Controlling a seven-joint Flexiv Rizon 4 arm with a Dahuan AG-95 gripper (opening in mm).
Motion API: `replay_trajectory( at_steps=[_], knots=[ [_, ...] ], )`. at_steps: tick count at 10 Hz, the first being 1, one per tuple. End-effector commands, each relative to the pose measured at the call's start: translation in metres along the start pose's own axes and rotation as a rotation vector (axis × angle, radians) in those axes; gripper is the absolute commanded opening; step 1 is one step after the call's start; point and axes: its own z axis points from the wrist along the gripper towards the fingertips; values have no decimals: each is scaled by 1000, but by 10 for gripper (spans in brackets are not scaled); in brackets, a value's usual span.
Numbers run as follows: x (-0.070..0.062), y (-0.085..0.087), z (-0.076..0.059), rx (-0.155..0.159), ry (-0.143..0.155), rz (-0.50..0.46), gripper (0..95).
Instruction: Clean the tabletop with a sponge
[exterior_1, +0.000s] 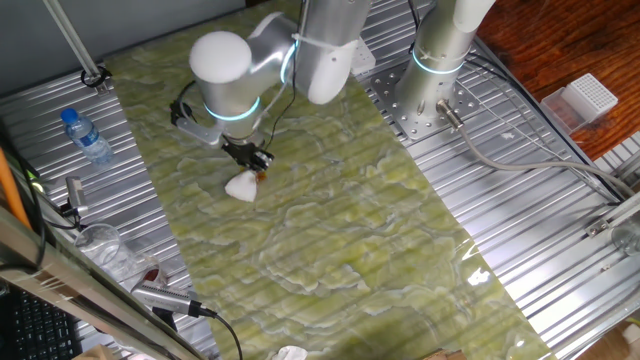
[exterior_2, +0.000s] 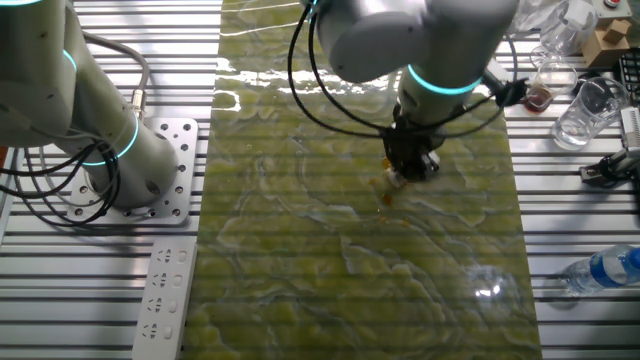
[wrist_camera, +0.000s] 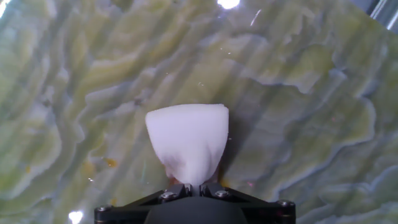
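Observation:
The tabletop is a green-yellow marbled sheet with pale veins; it also shows in the other fixed view and fills the hand view. My gripper is shut on the white sponge and presses it onto the sheet's left part. In the hand view the sponge fans out from its pinched end between my jaws. In the other fixed view the gripper hides most of the sponge. Small orange specks lie on the sheet beside the sponge.
My arm's base stands on the ribbed metal at the back right. A water bottle lies at the left, glassware and clutter nearby. A power strip lies on the metal. A white scrap sits at the front edge.

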Motion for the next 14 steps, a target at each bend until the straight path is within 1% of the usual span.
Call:
replay_trajectory(
  at_steps=[1, 2, 4, 5, 6, 7, 9, 10, 11, 13, 14],
  knots=[
    [5, -13, 1, 15, 14, -35, 0],
    [9, -18, 2, 25, 22, -51, 0],
    [14, -21, 1, 71, 63, -90, 0],
    [15, -22, 0, 78, 70, -101, 0],
    [15, -22, 0, 74, 67, -96, 0],
    [15, -22, 0, 55, 51, -77, 0],
    [15, -22, 0, 46, 45, -69, 0],
    [12, -19, -1, 8, 28, -26, 0],
    [8, -15, -2, 5, 27, -7, 0],
    [-2, -5, -2, 11, 32, 21, 0],
    [-5, -2, -1, 11, 32, 28, 0]
  ],
)
